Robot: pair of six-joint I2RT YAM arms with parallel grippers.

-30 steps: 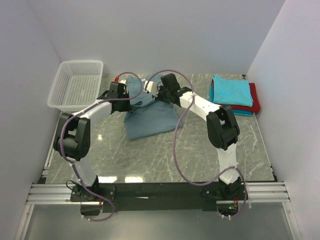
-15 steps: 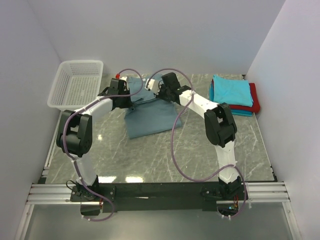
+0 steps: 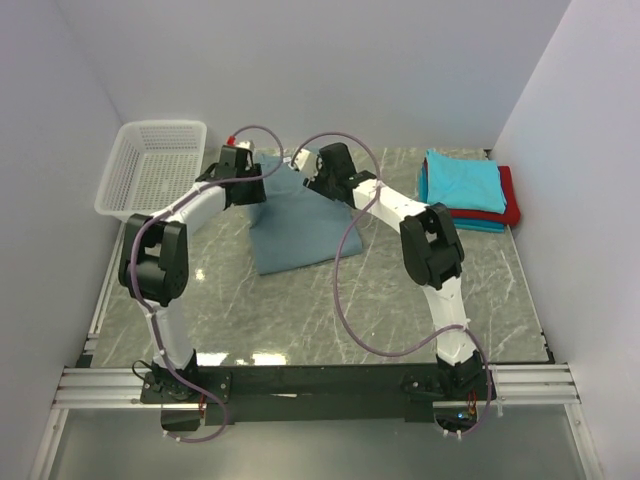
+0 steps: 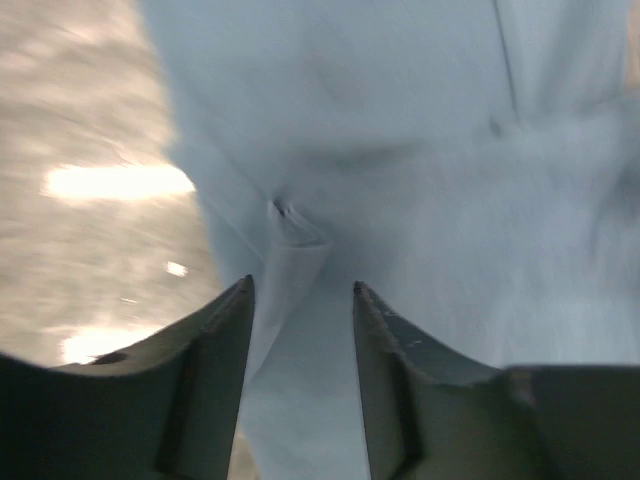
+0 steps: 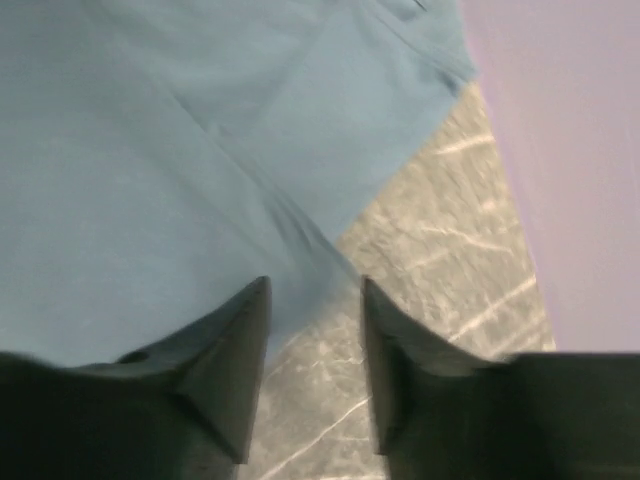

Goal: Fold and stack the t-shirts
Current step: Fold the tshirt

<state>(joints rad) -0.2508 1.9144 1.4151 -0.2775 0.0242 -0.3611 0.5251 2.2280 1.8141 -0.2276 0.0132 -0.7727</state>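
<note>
At the far middle of the counter the grey-blue t-shirt is spread, and its far edge is reached by both arms. A raised ridge of the cloth lies loose between the left hand's fingers, which are about half open and still opening. Wrinkles are drawn toward that ridge, but the shirt is judged to be let go there. The right hand is set over the shirt's right hem with a like half-open gap (bare counter shows between its fingers); the hem is not pinched. Such a paired placement at the far edge is judged to serve for drawing the cloth flat before a fold is made. Well apart at the right, the turquoise, red and teal shirts are already stacked, so room is left for folding.
</note>
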